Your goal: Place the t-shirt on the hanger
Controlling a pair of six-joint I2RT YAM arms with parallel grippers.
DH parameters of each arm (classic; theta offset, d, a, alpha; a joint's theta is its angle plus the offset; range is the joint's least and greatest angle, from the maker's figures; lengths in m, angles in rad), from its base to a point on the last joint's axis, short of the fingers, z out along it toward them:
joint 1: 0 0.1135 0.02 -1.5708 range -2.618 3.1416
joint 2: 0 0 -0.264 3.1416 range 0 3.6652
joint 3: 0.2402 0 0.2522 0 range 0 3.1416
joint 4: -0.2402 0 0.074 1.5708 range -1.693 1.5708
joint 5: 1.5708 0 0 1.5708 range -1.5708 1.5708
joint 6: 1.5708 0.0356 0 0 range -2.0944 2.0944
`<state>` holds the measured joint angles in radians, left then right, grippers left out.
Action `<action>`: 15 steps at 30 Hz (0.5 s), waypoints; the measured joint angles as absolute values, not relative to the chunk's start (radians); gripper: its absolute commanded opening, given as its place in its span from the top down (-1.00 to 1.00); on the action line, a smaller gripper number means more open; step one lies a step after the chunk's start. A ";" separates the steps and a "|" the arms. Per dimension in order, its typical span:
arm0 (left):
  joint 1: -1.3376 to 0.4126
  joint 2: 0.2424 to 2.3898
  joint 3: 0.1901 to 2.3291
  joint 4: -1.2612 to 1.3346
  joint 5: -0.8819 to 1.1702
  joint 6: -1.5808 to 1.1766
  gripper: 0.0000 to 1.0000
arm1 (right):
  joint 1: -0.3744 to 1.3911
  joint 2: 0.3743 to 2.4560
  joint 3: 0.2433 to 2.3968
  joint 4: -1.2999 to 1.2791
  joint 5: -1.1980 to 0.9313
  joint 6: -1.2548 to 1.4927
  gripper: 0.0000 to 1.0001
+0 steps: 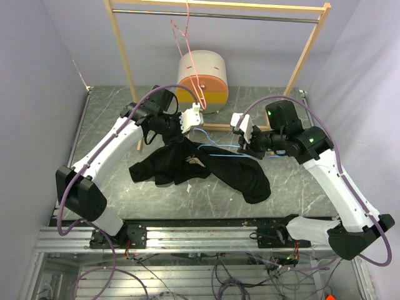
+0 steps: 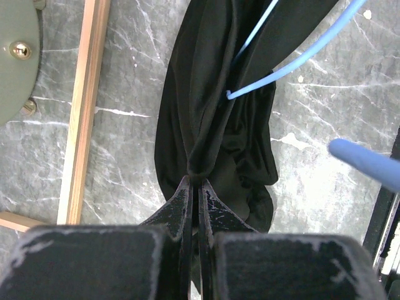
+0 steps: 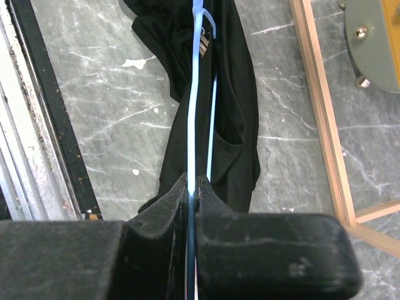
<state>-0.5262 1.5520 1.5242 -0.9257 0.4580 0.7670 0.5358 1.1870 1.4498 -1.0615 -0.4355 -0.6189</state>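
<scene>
The black t-shirt [image 1: 200, 169] lies bunched in the middle of the table, partly lifted at its upper left. My left gripper [image 1: 181, 134] is shut on a fold of the t-shirt [image 2: 206, 125], seen pinched at the jaw tips [image 2: 197, 178]. The light-blue wire hanger [image 1: 215, 150] runs across the shirt toward my right gripper [image 1: 247, 147], which is shut on the hanger wire [image 3: 195, 94] at the jaw tips [image 3: 192, 181]. The hanger wire [image 2: 300, 56] also shows above the cloth in the left wrist view. The shirt [image 3: 225, 94] hangs below the wire in the right wrist view.
A wooden clothes rack [image 1: 125, 69] stands at the back, its base rail [image 2: 84, 112] near the shirt. A pink-red wire hanger [image 1: 187, 44] hangs on its bar. A round cream and orange container [image 1: 203, 78] stands behind. The metal frame rail [image 1: 200, 237] runs along the near edge.
</scene>
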 measured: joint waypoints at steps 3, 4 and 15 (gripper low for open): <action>-0.527 1.543 1.524 -0.933 0.457 0.767 0.86 | 0.522 1.176 1.413 -1.014 -0.467 -0.620 1.00; -0.527 1.538 1.524 -0.936 0.457 0.767 0.86 | 0.516 1.174 1.408 -1.005 -0.478 -0.620 1.00; -0.527 1.488 1.521 -0.936 0.458 0.750 0.86 | 0.459 1.100 1.360 -0.888 -0.610 -0.618 1.00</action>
<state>-0.5266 1.4876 1.5211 -0.9360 0.4576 0.7498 0.4587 1.1000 1.3602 -0.8879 -0.6098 -0.6178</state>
